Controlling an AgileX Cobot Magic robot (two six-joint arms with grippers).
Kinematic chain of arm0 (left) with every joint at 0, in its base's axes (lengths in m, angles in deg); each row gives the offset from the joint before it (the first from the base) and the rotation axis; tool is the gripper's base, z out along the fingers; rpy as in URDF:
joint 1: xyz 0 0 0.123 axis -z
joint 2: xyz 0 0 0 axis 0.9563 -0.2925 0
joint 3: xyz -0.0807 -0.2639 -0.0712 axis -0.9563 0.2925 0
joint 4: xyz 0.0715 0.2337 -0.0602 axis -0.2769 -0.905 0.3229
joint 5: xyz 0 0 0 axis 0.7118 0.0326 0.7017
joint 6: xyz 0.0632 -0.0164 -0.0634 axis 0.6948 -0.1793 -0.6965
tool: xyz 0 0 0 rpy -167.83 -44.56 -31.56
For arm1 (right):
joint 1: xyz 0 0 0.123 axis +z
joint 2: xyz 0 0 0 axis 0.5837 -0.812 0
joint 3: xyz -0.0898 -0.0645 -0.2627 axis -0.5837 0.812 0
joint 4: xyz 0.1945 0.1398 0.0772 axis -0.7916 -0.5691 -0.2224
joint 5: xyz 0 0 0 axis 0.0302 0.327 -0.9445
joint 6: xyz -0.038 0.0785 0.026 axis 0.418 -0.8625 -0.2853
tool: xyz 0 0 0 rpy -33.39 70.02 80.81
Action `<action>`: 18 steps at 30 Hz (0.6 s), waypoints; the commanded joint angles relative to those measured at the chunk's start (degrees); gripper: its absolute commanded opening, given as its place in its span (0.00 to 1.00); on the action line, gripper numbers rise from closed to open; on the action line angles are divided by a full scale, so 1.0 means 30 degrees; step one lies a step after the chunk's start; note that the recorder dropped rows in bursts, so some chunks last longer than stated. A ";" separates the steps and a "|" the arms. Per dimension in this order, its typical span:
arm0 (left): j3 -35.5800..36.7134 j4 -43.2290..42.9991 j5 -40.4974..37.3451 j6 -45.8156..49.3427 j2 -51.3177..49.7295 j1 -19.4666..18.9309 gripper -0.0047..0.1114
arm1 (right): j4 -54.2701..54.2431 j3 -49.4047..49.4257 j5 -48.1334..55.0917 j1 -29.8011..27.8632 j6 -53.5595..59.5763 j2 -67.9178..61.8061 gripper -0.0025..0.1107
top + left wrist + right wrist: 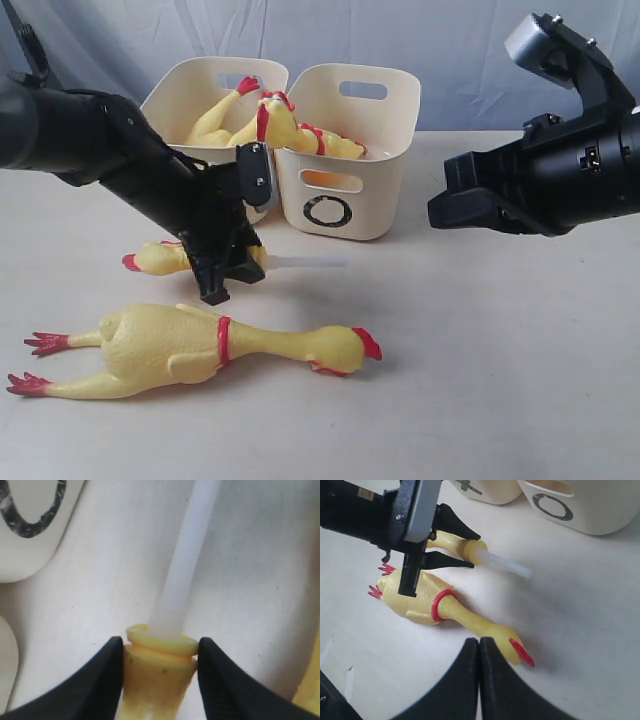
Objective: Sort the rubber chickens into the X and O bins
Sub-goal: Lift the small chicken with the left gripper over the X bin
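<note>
My left gripper (232, 283) is down at the table, shut on one end of the small rubber chicken (157, 680). Its white tube (185, 555) sticks out past the fingers toward the O bin (345, 150). A large rubber chicken (200, 345) lies on the table in front, head to the right. The other cream bin (215, 100), marked X (490, 490), holds a chicken, and another chicken (290, 125) lies across both bins' rims. My right gripper (470, 205) hangs in the air at the right, shut and empty; its tips (480, 642) hover over bare table.
The two bins stand side by side at the back of the pale table (480, 380), against a grey backdrop. The left arm's black body (110, 150) stretches in front of the X bin. Bare tabletop lies to the right and front.
</note>
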 commanded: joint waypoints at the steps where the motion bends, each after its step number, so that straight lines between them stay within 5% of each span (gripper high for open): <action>1: -0.0094 -0.1049 -0.0936 -0.2816 0.1227 0.0067 0.04 | -0.0040 0.0010 -0.0050 -0.0062 0.0226 0.0073 0.01; 9: -0.0134 -0.3042 -0.1494 -0.7652 0.3298 0.0067 0.04 | -0.0040 0.0010 0.0023 -0.0062 0.0331 0.0073 0.01; 18: -0.0338 -0.5843 0.1383 -1.2901 0.4776 0.0067 0.04 | -0.0040 0.0010 0.0023 -0.0062 0.0431 0.0073 0.01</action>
